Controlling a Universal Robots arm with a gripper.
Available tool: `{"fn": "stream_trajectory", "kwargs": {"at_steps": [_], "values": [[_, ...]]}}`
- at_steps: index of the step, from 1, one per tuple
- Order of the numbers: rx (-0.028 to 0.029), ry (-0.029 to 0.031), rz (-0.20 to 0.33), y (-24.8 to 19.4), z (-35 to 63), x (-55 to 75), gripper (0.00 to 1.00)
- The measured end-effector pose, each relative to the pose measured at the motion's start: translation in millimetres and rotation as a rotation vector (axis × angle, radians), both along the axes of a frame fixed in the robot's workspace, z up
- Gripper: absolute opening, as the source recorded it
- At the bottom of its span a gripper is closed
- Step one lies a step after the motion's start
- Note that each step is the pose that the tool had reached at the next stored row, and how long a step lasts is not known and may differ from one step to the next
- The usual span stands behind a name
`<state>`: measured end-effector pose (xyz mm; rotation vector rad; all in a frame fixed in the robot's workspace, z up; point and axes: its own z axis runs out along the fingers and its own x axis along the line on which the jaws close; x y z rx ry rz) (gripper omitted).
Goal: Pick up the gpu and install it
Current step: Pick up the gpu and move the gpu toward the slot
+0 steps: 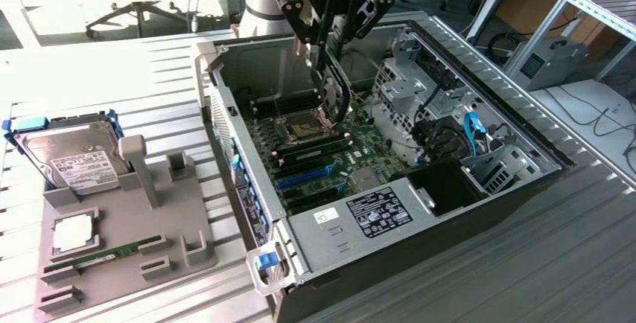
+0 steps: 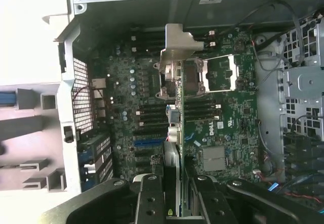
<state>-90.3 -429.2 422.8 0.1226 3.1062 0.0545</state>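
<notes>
The gpu (image 1: 336,96) is a thin dark card with a silver end bracket. It hangs on edge inside the open computer case (image 1: 517,141), just above the green motherboard (image 1: 363,141) and near the CPU socket (image 1: 298,126). My gripper (image 1: 330,46) is shut on the card's upper edge. In the wrist view the gpu (image 2: 177,47) runs edge-on away from my gripper (image 2: 174,186), with its bracket at the far end over the socket area. The black fingers (image 2: 151,196) press on both sides of it. The blue expansion slots (image 1: 303,178) lie nearer the case's front.
A grey parts holder (image 1: 184,260) sits on the table at the exterior view's left. It holds a silver hard drive (image 1: 74,161), a small square chip (image 1: 74,234) and a green RAM stick (image 1: 104,252). Drive cages and cables (image 1: 467,133) fill the case's right side.
</notes>
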Motion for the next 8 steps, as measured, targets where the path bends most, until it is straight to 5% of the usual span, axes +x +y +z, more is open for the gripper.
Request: {"fn": "stream_trajectory", "kwargs": {"at_steps": [3, 8], "values": [[0.0001, 0.0000, 0.000, 0.4, -1.1, 1.6, 0.27], [-0.0001, 0.0028, 0.000, 2.2, -13.7, 23.5, 0.27]]}}
